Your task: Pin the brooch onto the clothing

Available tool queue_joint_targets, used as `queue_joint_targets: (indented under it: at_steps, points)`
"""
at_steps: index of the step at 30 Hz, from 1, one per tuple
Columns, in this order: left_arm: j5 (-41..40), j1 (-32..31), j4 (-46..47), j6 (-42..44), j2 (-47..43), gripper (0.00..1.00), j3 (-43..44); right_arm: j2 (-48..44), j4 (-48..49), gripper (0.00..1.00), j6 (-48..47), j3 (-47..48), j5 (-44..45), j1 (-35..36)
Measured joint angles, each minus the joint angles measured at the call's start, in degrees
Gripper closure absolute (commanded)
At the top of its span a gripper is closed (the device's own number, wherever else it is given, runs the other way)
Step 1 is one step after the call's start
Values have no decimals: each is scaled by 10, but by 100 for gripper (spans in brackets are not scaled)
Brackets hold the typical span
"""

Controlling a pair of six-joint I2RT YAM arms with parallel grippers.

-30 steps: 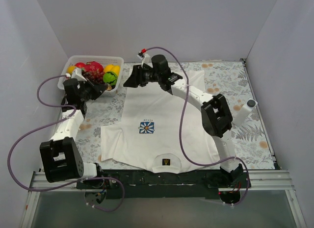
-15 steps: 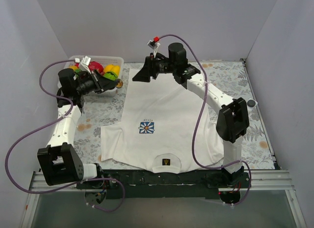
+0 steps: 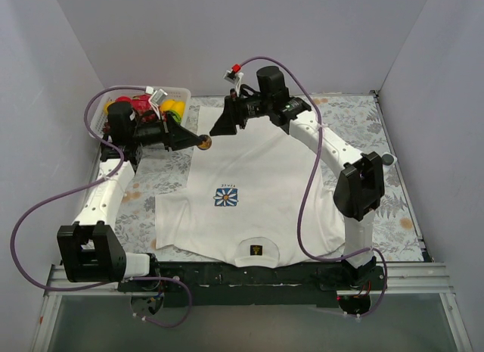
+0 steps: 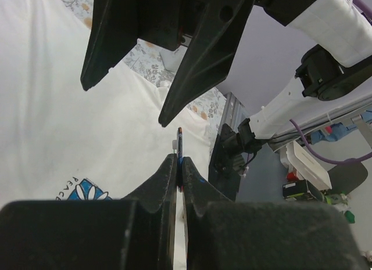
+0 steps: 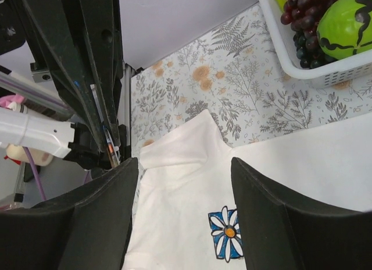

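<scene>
Above the clothing's point(image 3: 249, 178) far edge | left pincer point(image 3: 197, 141) clamped on brooch point(image 3: 205, 143) | right pincer point(image 3: 216, 129) wide apart, empty, just beside.

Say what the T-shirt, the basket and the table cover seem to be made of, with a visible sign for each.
The T-shirt looks like soft, matte white cloth, probably cotton: it lies limp with gentle creases. The basket looks like white moulded plastic: stiff rim, perforated wall. The table cover carries a fern-and-flower print; whether it is cloth or vinyl, the look leaves open.
</scene>
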Motion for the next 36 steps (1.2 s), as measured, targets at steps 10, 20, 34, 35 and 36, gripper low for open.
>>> queue_joint_targets:
  at_steps: [10, 20, 34, 35, 36]
  points:
    - [18, -19, -21, 19, 1, 100, 11, -37, -4, 33, -16, -29, -13, 10]
    - [13, -22, -60, 47, 19, 100, 13, -68, 25, 33, -11, -41, -17, 12]
    - [6, -33, -69, 54, 20, 100, 18, -58, 17, 47, -19, -42, -29, 36]
    - [6, -33, -69, 54, 20, 100, 18, -56, 17, 48, -20, -42, -29, 36]
    - [5, -33, -69, 54, 20, 100, 18, -55, 17, 48, -21, -43, -28, 36]
